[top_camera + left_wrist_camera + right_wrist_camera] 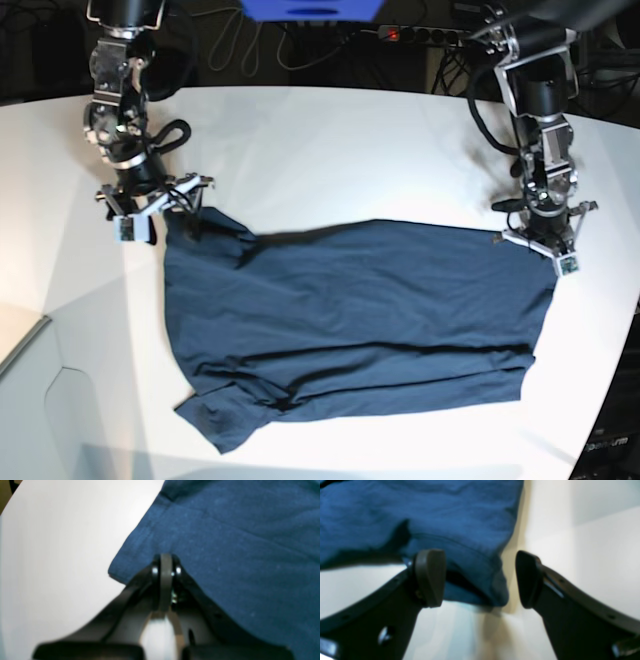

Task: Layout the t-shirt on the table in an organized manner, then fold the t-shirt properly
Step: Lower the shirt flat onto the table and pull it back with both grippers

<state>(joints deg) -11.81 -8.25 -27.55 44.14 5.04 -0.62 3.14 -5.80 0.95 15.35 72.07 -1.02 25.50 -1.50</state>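
Observation:
The dark navy t-shirt (350, 310) lies spread and wrinkled across the white table (330, 150), one sleeve folded under at its near left. At the shirt's far right corner, my left gripper (535, 243) is shut; the left wrist view shows its fingertips (165, 565) pinched together on the hem of the t-shirt (225, 542). My right gripper (185, 208) is at the far left corner. In the right wrist view it (480, 580) stands open, with a hemmed corner of the t-shirt (432, 512) lying on the table between its pads (430, 577).
A power strip with cables (410, 33) lies behind the table's far edge. The table's curved edge runs down the right side (620, 380), and a step in the tabletop shows at the near left (25, 340).

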